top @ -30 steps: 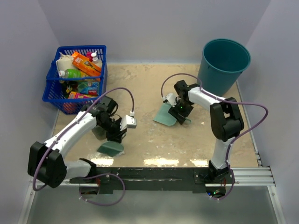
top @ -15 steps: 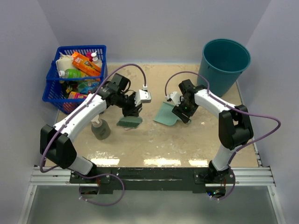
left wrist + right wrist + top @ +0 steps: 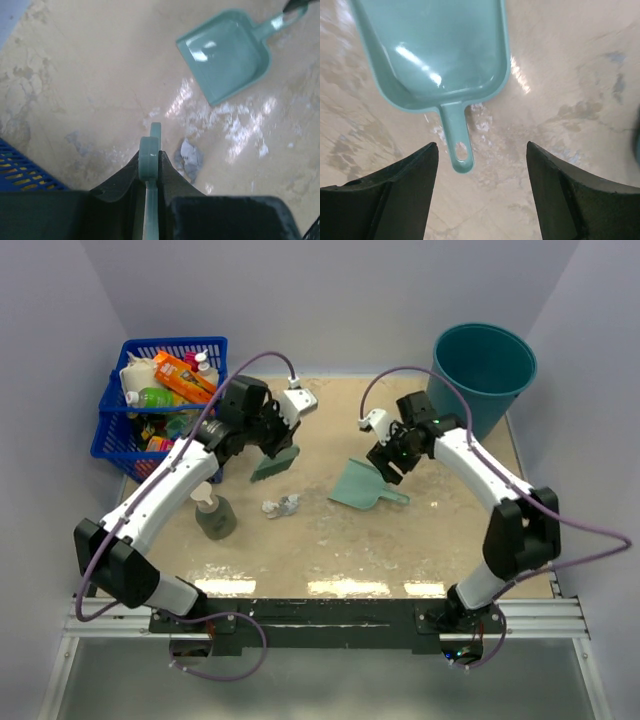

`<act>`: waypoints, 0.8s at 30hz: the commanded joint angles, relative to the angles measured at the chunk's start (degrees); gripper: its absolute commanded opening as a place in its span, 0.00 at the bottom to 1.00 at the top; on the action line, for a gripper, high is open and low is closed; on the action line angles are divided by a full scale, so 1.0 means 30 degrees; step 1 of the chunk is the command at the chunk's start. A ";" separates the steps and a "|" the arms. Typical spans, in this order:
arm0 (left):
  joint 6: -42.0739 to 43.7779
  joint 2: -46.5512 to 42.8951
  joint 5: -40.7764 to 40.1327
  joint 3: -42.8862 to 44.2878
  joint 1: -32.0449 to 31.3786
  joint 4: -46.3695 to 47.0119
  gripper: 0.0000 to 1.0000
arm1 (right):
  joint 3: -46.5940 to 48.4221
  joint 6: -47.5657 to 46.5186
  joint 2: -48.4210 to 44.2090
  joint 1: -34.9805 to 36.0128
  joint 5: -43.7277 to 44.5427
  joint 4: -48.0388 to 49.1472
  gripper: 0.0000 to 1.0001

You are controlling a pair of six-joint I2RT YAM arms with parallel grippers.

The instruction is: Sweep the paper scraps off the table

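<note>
L pincer grips 1 brush, R pincer spread; 1 dustpan, 2 scraps.

Table: mottled sandy beige with pale glossy patches. Paper scraps, centre left of the top view: white and pale grey-blue. Dustpan, hand brush and bucket: teal, the bucket darker. Basket, upper left: blue lattice; contents orange, green, white and red. Front rail: black. Left arm and right arm: white links, black joints. Cables: purple.
</note>
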 commanded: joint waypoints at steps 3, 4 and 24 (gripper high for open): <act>-0.4812 0.1963 0.1046 0.4367 0.0201 0.3147 0.00 | -0.0016 0.1852 -0.5158 -0.0195 -0.5945 0.4839 0.87; -0.5105 0.2052 0.1780 0.4864 0.0347 0.3468 0.00 | 0.0798 0.2700 -0.4724 -0.0167 -0.6647 0.4901 0.88; -0.7686 0.2639 1.6641 0.4255 0.3219 0.6459 0.00 | 0.6343 0.6427 0.0934 0.0272 -1.9980 0.4870 0.84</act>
